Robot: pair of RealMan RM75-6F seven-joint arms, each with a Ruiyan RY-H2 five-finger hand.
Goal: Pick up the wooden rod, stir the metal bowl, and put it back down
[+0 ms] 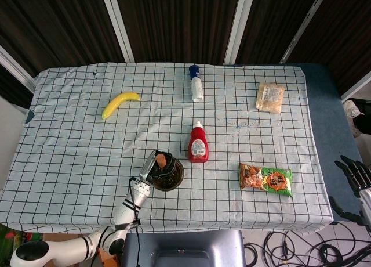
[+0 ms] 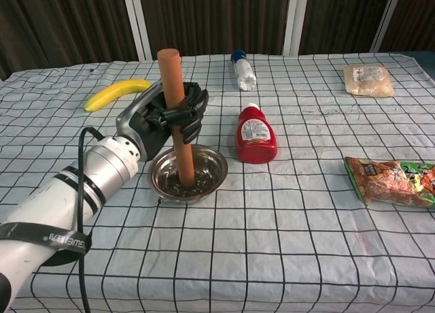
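My left hand (image 2: pixel 166 119) grips the wooden rod (image 2: pixel 175 112) around its middle and holds it nearly upright. The rod's lower end stands inside the metal bowl (image 2: pixel 215 169), among dark bits on the bowl's bottom. In the head view the same left hand (image 1: pixel 152 172) sits at the left rim of the metal bowl (image 1: pixel 175 177), with the rod's top (image 1: pixel 162 160) showing as an orange-brown disc. My right hand (image 1: pixel 354 179) hangs off the table's right edge, fingers spread, holding nothing.
A red ketchup bottle (image 2: pixel 255 136) lies just right of the bowl. A snack bag (image 2: pixel 392 182) lies at the right, a banana (image 2: pixel 115 93) at the far left, a lying water bottle (image 2: pixel 242 70) at the back and a pale packet (image 2: pixel 368 80) at the back right.
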